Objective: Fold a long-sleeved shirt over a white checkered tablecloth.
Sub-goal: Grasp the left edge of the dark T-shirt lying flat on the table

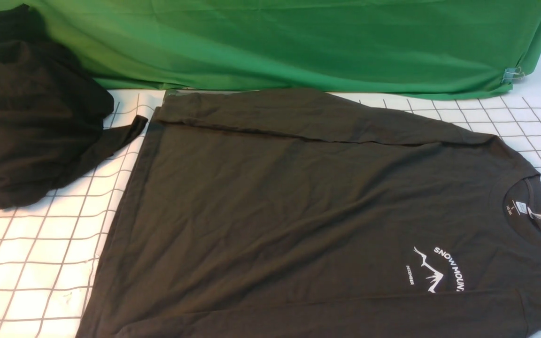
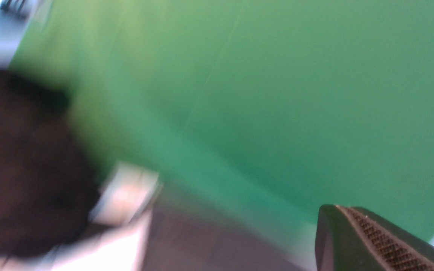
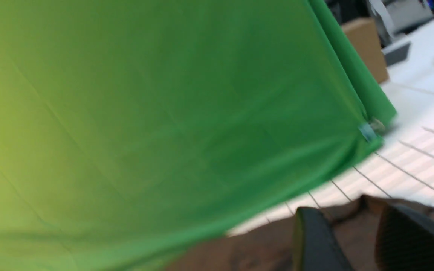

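Front view: logged long-sleeved shirt (image 1: 298,211) flat on white checkered tablecloth (image 1: 31,263), collar rightward, far sleeve laid over the body, likely a first fold; no arms in shot.
Left wrist view: blurred; took left gripper (image 2: 337,226) as closed, nothing seen held.
Right wrist view: noted right gripper (image 3: 350,214) jaws apart above shirt edge, gripping nothing, probably poised to pick.

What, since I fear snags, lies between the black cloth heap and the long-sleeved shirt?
Front view: bare white checkered tablecloth, narrowing rearward, where a flap of the black cloth heap nearly reaches the long-sleeved shirt.
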`<state>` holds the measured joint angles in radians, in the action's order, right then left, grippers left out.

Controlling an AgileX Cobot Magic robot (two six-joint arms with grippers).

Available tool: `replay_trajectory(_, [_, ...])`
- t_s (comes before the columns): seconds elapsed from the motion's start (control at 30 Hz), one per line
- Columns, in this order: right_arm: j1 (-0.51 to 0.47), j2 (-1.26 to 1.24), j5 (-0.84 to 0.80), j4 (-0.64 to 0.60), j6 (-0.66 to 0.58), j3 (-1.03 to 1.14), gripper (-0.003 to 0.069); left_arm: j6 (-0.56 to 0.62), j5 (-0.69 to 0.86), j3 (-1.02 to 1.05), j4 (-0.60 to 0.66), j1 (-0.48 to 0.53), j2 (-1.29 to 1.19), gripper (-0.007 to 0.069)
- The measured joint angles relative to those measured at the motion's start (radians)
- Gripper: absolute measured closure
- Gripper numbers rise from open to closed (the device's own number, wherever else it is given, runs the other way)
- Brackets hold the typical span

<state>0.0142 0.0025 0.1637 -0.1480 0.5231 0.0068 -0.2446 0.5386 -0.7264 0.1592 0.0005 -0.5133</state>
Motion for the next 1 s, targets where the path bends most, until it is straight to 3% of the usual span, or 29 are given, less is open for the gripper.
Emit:
replay_trajectory(0.03, [0.0,0.0,0.016,-0.001,0.012,0.0,0.0417,0.085,0.195,-0.075,0.006,0.0,-0.144,0.0603])
replay_trajectory(0.17, [0.0,0.0,0.028,-0.003,0.034,0.0,0.0417,0.245,0.447,-0.106,0.039,0.0,-0.418,0.0603])
replay_trajectory(0.27, [0.003,0.0,0.019,-0.005,0.035,0.0,0.0433,0.279,0.468,-0.057,0.04,-0.015,-0.545,0.0613])
replay_trajectory(0.33, [0.023,0.004,-0.085,-0.006,0.022,-0.022,0.0502,0.282,0.452,-0.013,0.035,-0.054,-0.6,0.0625])
replay_trajectory(0.4, [0.07,0.044,-0.256,-0.008,-0.08,-0.1,0.061,0.272,0.41,0.038,0.025,-0.148,-0.633,0.063])
replay_trajectory(0.47, [0.097,0.078,-0.328,-0.008,-0.133,-0.149,0.0629,0.245,0.385,0.059,0.01,-0.195,-0.644,0.0631])
replay_trajectory(0.53, [0.179,0.22,-0.51,-0.008,-0.253,-0.303,0.0649,0.096,0.356,0.086,-0.095,-0.302,-0.673,0.0631])
replay_trajectory(0.57, [0.185,0.231,-0.51,-0.008,-0.253,-0.303,0.065,0.082,0.355,0.086,-0.118,-0.314,-0.676,0.0631])
replay_trajectory(0.6, [0.237,0.328,-0.617,-0.008,-0.321,-0.386,0.0651,-0.018,0.345,0.091,-0.205,-0.349,-0.695,0.0631])
replay_trajectory(0.7, [0.313,0.489,-0.711,-0.008,-0.421,-0.478,0.0651,-0.101,0.301,0.094,-0.279,-0.368,-0.723,0.0627])
replay_trajectory(0.9, [0.431,0.636,-0.716,-0.008,-0.466,-0.513,0.0651,-0.124,0.222,0.094,-0.29,-0.368,-0.765,0.0574])
replay_trajectory(1.0, [0.499,0.676,-0.673,-0.008,-0.464,-0.513,0.0651,-0.14,0.211,0.094,-0.284,-0.368,-0.814,0.048])
